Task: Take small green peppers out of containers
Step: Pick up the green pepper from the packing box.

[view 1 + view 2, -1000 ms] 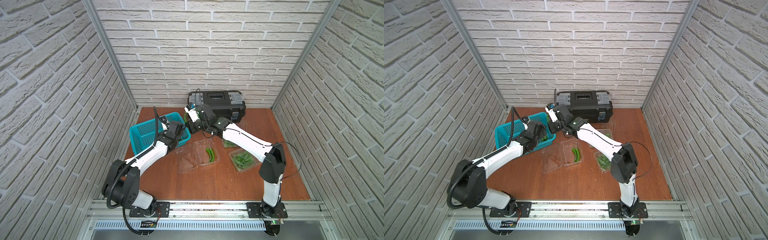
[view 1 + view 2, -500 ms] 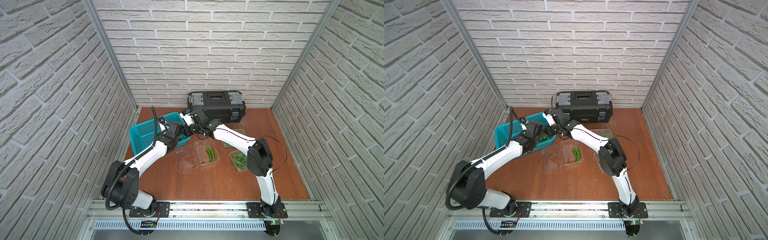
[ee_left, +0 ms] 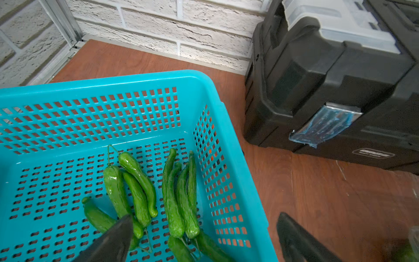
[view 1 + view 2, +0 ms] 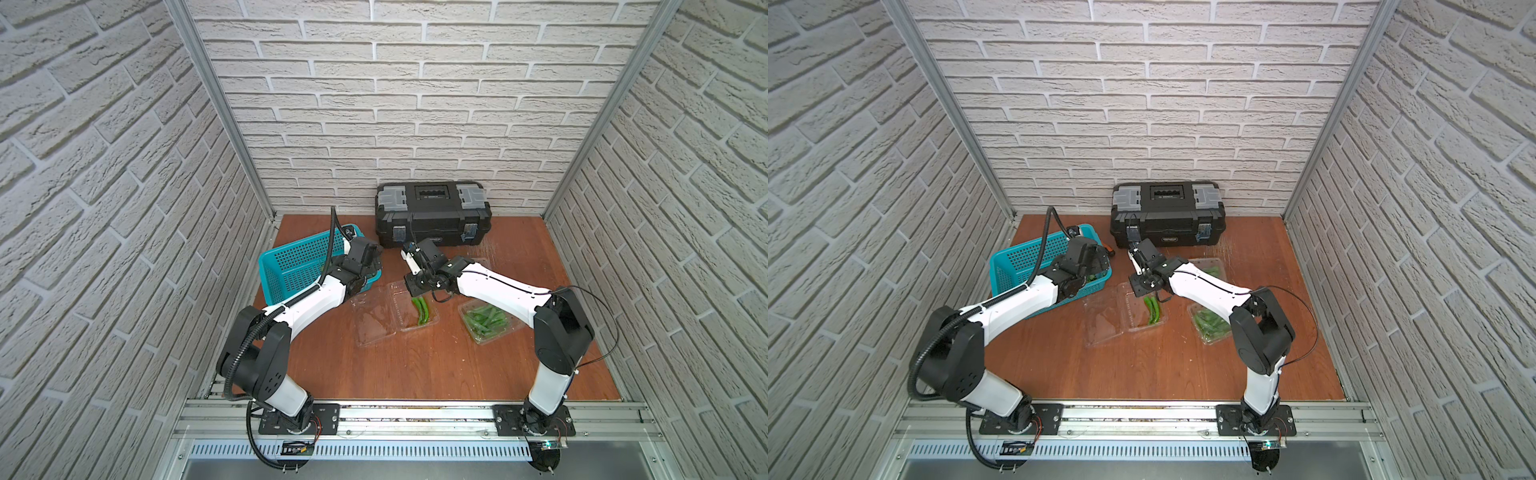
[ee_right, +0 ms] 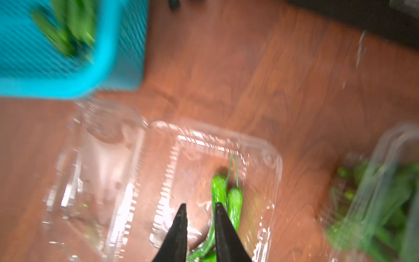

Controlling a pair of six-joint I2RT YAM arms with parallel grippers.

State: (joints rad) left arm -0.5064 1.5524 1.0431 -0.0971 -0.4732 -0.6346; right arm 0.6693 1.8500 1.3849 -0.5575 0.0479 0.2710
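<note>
On the brown tabletop [image 4: 415,365], the left gripper [image 3: 205,216] gapes wide over the teal basket [image 3: 113,79] holding small green peppers [image 3: 136,188]. The right gripper [image 5: 200,204], fingers narrowly parted and seemingly empty through the blur, hovers above two peppers [image 5: 226,197] in an open container [image 5: 277,163]. Another container [image 4: 482,340] holds more.

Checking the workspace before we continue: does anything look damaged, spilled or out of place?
Only the toolbox: its metal latch carries a wrinkled bluish film peeling at the edges. No small green peppers look spilled; those visible lie in the basket or containers.
</note>
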